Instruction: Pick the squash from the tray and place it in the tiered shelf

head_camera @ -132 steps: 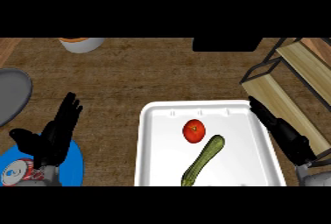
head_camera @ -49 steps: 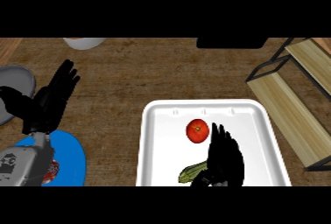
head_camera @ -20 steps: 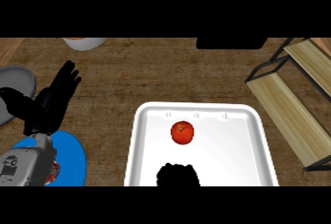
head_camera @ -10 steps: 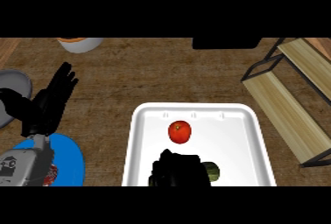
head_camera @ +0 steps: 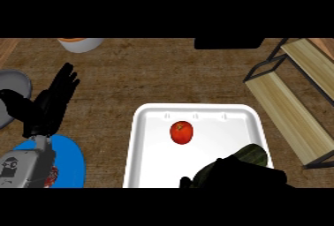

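The squash [head_camera: 252,154] sits over the tray's [head_camera: 151,145] lower right corner, its dark green end poking out above the right hand [head_camera: 238,175], whose fingers curl around it. A tomato [head_camera: 182,132] lies mid-tray. The shelf [head_camera: 291,106] stands to the right. The left hand [head_camera: 51,103] rests spread at the left, fingers up.

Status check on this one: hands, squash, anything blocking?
Right hand shut on squash, over tray corner. Left hand open, resting at left. Tomato not blocking shelf.
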